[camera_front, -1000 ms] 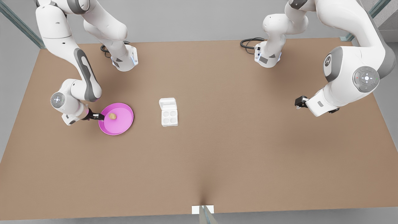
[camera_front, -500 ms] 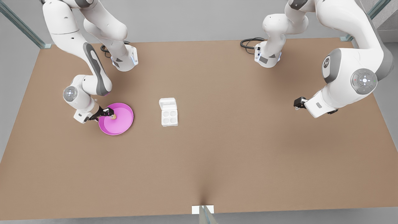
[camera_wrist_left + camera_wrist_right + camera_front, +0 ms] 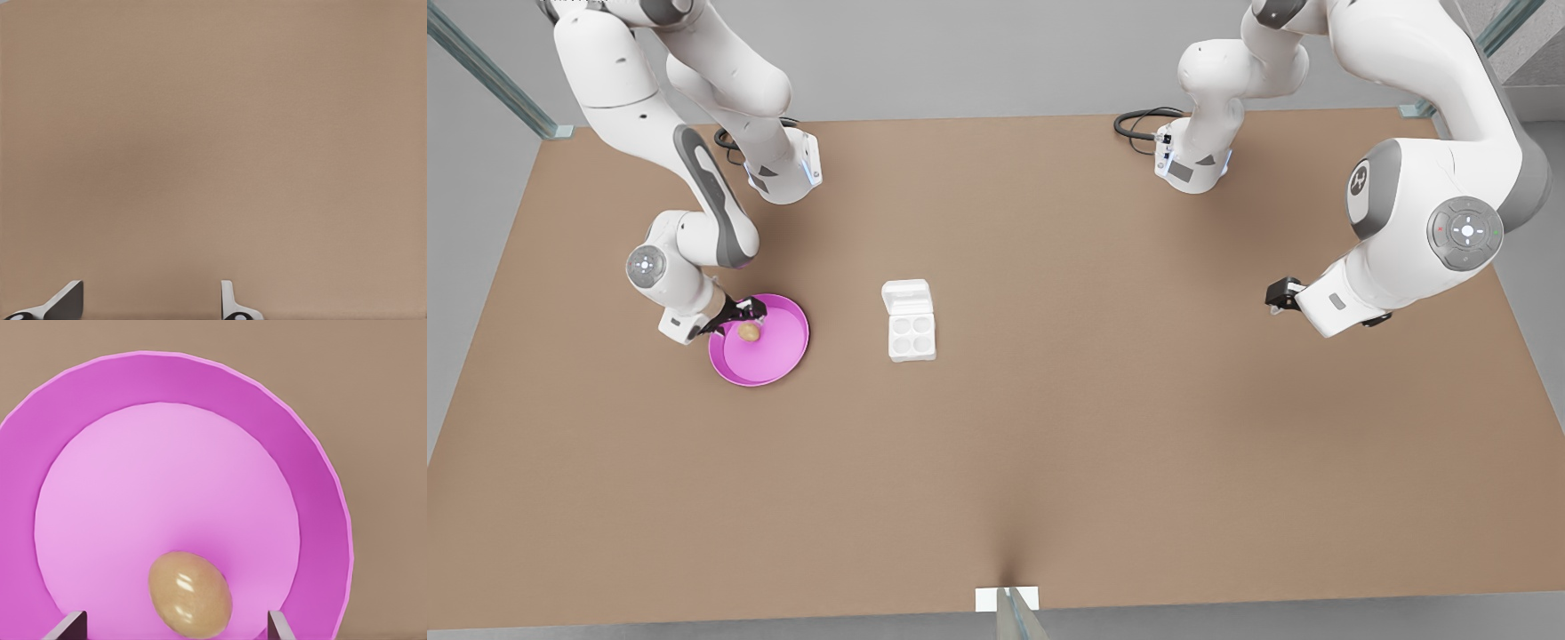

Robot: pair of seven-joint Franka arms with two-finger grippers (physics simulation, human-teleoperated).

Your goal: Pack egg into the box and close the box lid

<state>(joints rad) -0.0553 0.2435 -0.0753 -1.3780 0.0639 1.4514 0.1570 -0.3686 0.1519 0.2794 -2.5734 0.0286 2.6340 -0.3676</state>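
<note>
Your right gripper [image 3: 740, 313] is the one over the pink dish [image 3: 783, 342], at the front view's left; its fingers are spread wide and hold nothing. In the right wrist view the two fingertips [image 3: 70, 623] stand well apart on either side of the egg [image 3: 190, 599], which lies on the dish floor between them, not touching either pad; that is the relation to watch.

In the front view the egg [image 3: 749, 332] sits just toward 4 o'clock of the gripper, inside the dish near its middle. Its long axis looks to run roughly along the gap rather than across it, tilted a little, so the fingers would likely close on the narrower waist; I judge this a fair line for a pinch, though the smooth rounded shell could squirt out if you close high on it; descend first.

The box [image 3: 911, 334] lies toward 3 o'clock of the dish, apart from it, its four cups bare and the box lid [image 3: 907, 296] folded back flat at the 12 o'clock side; nothing is packed yet.

Your left gripper [image 3: 1279, 293] waits far off at the front view's right, over bare table [image 3: 213, 133]; its fingers [image 3: 67, 300] stand apart and hold nothing. The right arm is much the nearer to egg and box.
</note>
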